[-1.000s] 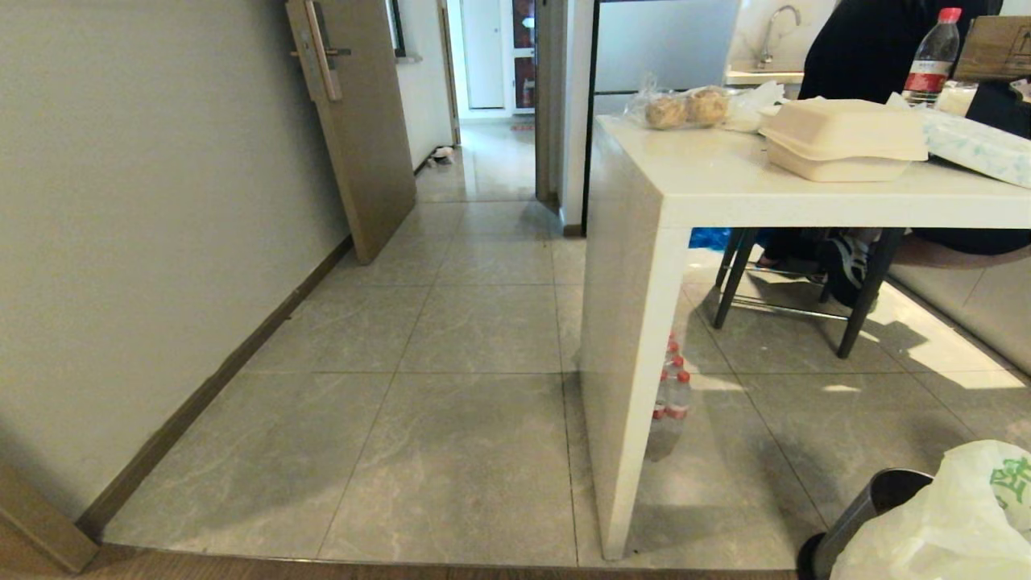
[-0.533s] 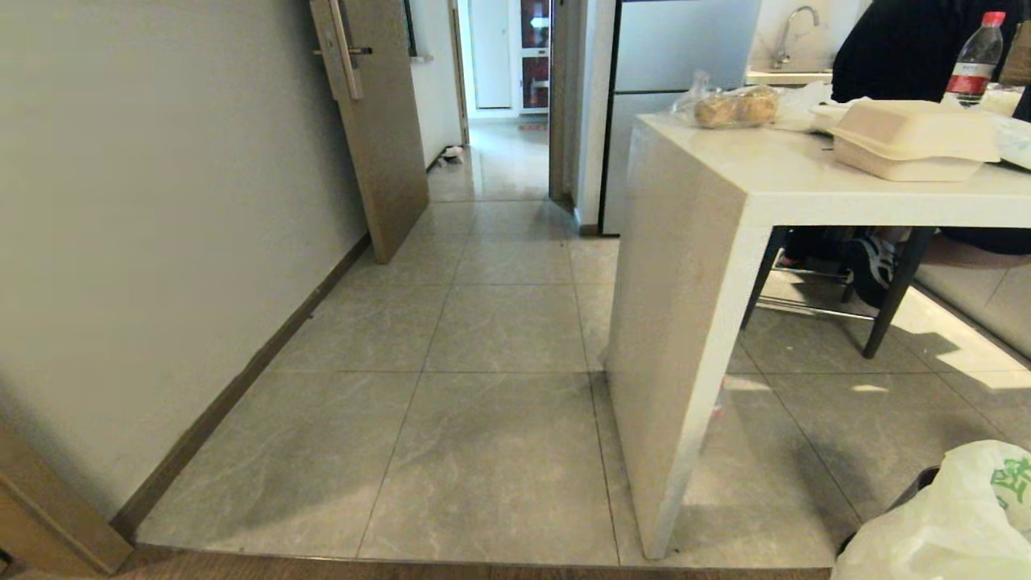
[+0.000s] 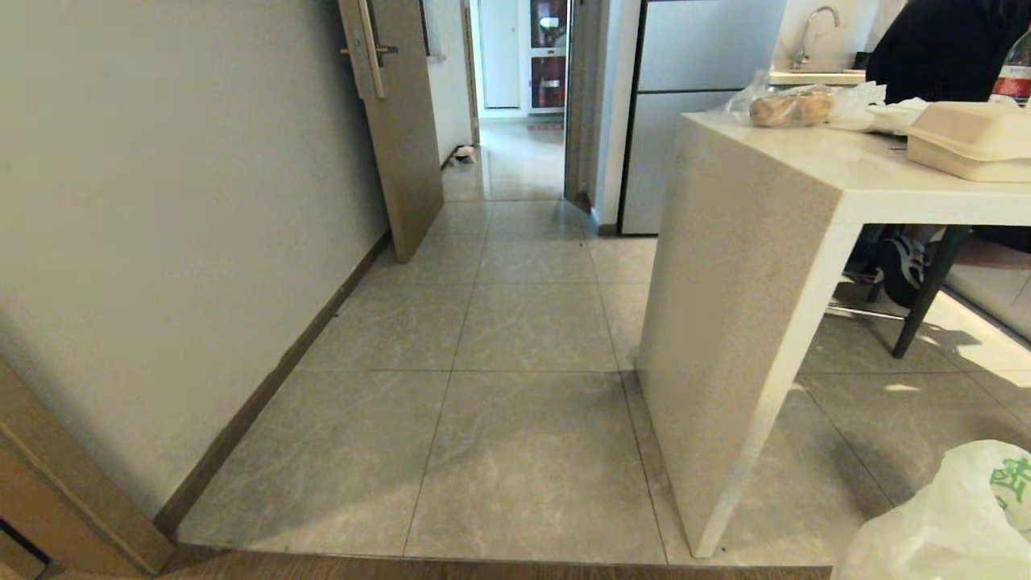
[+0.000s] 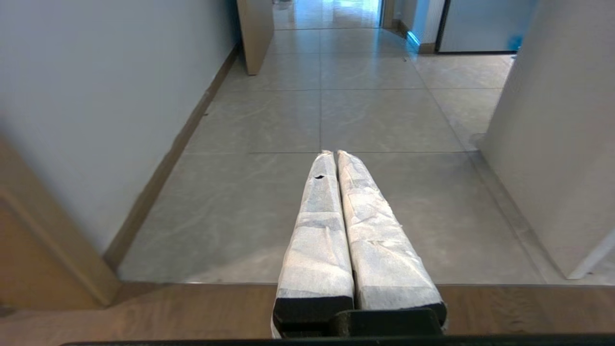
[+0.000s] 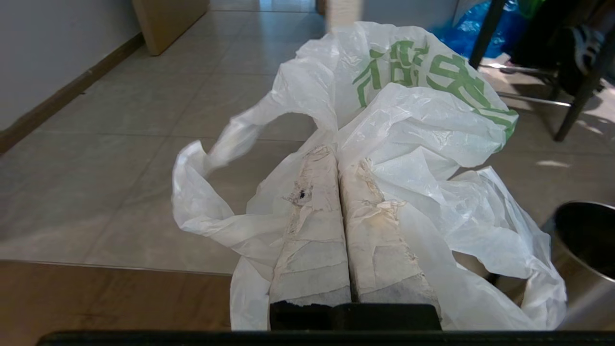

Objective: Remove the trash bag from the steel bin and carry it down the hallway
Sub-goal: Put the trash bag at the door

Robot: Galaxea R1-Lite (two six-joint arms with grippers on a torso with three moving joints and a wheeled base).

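Observation:
The trash bag [image 5: 408,110], thin white plastic with green characters, hangs crumpled from my right gripper [image 5: 338,154], which is shut on it at the fingertips. In the head view the trash bag [image 3: 958,524] fills the lower right corner, and neither arm shows there. The steel bin [image 5: 584,250] stands just beside the bag in the right wrist view, its dark mouth uncovered. My left gripper [image 4: 335,154] is shut on nothing and hangs over the line where wood floor meets tile. The hallway [image 3: 515,322] of grey marble-look tiles runs ahead past an open door.
A white table [image 3: 741,322] with a solid end panel stands right of the passage, with food boxes on top. A person's shoe [image 3: 898,270] and a black chair leg [image 3: 926,298] are under it. A wall with a dark baseboard [image 3: 266,387] runs along the left. A beige door [image 3: 403,121] stands ajar beyond.
The whole head view has swung left: table and door slid to the right of the picture and the steel bin passed out of it. The bag stays in the lower right corner.

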